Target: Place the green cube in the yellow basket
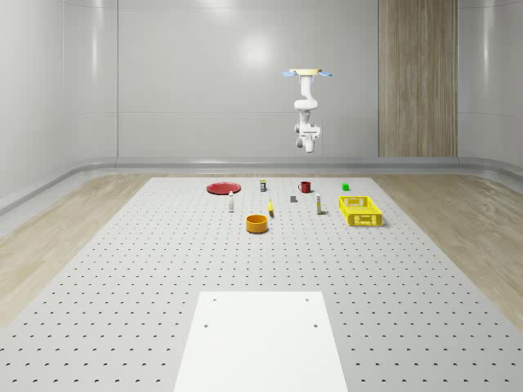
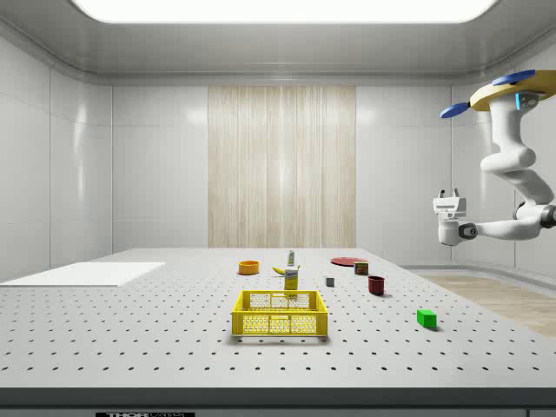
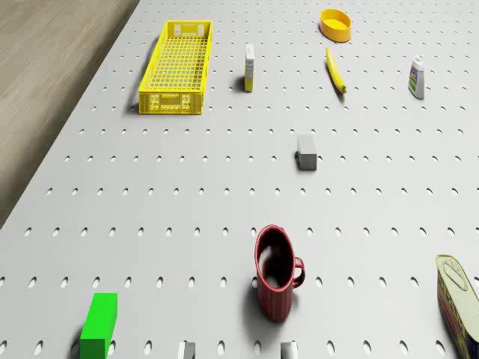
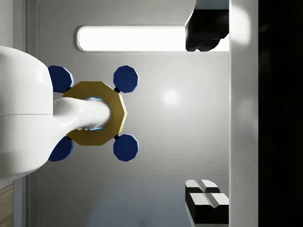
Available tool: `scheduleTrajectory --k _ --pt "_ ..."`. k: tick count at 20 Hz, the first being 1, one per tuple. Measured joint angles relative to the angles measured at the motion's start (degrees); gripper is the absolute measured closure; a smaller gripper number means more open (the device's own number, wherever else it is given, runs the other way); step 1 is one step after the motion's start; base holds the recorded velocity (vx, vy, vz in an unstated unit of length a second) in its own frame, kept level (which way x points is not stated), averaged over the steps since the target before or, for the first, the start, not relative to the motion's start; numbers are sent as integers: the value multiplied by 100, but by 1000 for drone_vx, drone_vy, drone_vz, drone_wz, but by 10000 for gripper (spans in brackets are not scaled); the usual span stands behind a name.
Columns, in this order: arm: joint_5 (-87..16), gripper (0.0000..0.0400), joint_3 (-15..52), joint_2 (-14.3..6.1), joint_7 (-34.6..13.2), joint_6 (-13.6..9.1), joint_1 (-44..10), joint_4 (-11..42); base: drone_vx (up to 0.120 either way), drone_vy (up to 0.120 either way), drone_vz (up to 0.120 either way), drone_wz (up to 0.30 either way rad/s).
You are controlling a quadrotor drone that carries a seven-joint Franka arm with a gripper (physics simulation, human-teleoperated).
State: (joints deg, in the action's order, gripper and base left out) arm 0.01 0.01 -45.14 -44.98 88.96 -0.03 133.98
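Observation:
The small green cube (image 1: 345, 187) (image 2: 426, 318) (image 3: 99, 324) lies on the perforated table near its far edge, apart from the yellow mesh basket (image 1: 360, 211) (image 2: 280, 313) (image 3: 178, 67). The basket has nothing in it. The drone (image 1: 307, 73) (image 2: 512, 87) (image 4: 94, 113) hovers high up beyond the table's far end, behind the red mug. Its white arm is folded below it, and the gripper (image 1: 307, 148) (image 2: 449, 195) (image 4: 206, 115) points upward, far above the cube. The fingers (image 4: 206, 201) stand wide apart and hold nothing.
A red mug (image 3: 275, 273), a grey block (image 3: 306, 152), a small carton (image 3: 249, 67), a banana (image 3: 336, 72), an orange bowl (image 3: 336, 24), a bottle (image 3: 417, 77) and a can (image 3: 458, 299) stand around the table. A red plate (image 1: 221, 189) lies far left; a white panel (image 1: 261, 339) is nearest.

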Motion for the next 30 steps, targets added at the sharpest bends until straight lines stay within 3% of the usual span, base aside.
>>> scheduleTrajectory --k 7,13,19,30 --pt "7 0 9 186 10 -637 -18 -855 23 46 0 0" --pt "10 0 15 396 13 -964 -27 -1419 120 120 0 0" --pt "13 0 19 478 16 -1078 -34 -1641 27 120 0 0" --pt "14 0 25 480 20 -1079 -42 -1692 0 120 0 0"
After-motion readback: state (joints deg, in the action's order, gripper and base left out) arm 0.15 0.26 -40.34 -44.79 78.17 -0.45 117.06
